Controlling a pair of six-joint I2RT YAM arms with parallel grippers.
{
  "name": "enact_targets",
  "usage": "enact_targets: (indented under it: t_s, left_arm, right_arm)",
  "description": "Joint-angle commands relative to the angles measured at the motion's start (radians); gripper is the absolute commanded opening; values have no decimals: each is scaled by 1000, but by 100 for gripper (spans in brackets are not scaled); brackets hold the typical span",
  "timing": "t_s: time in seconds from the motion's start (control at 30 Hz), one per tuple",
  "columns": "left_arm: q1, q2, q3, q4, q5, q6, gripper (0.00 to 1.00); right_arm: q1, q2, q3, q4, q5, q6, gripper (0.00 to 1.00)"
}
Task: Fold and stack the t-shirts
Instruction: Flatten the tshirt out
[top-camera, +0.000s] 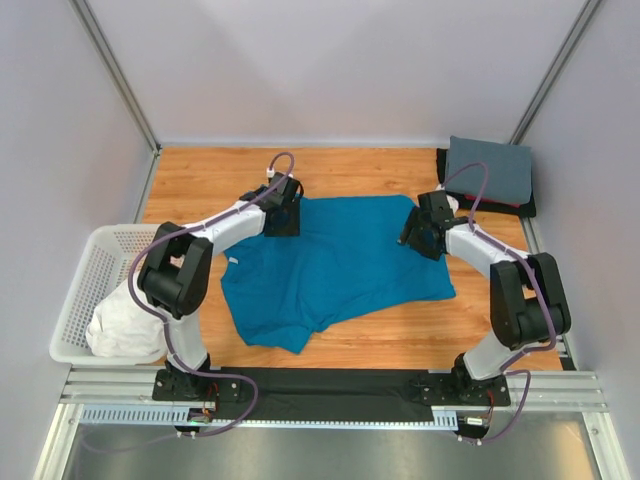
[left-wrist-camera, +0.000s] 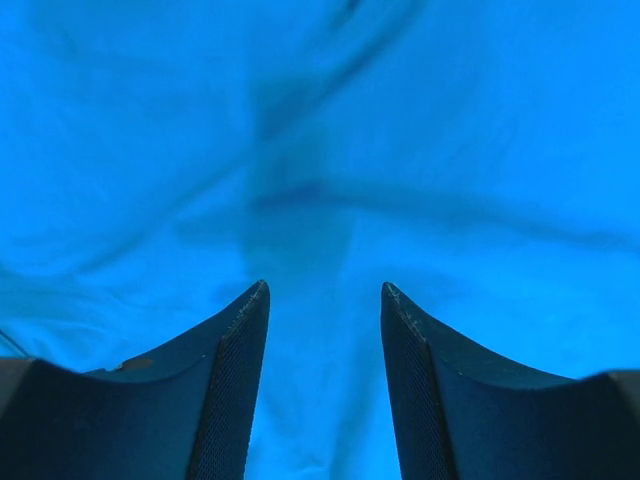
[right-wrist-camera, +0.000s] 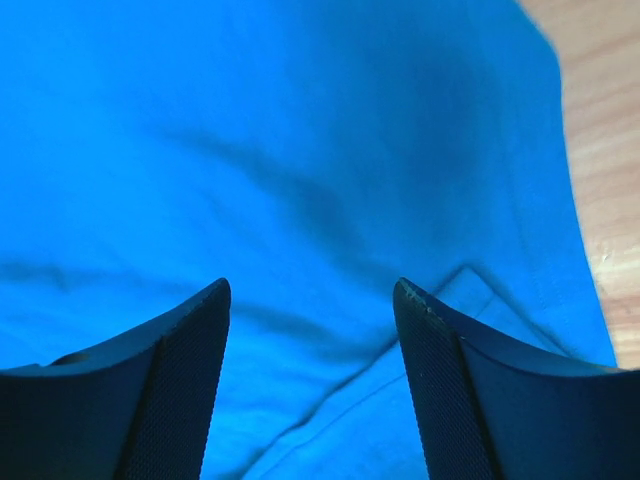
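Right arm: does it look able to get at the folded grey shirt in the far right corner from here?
Probably yes. The grey shirt lies just beyond and to the right of the right gripper, with hardly any space between them and the arm's purple cable looping over it. The gripper's jaws stand apart over the teal shirt.

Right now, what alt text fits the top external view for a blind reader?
A teal-blue t-shirt lies spread on a wooden table, the left end effector and right end effector over its two far corners. A white mesh basket holding a white t-shirt sits at left; folded t-shirts are stacked far right.
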Motion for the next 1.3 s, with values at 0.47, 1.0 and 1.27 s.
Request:
enact_targets:
  t_s: [0.47,1.0,1.27]
  left_arm:
    - [-80,-126,-344,-36,-66,-277,52]
    - [-138,-505,-638,-165,-50,-328,43]
    - [-138,-543,-474,-190,-120,-213,48]
  right_arm:
    - [130,-45,-308,34,-148,102,64]
    - [294,-322,-271,-353,-117,178,69]
    - [129,-321,78,-430,82,162,70]
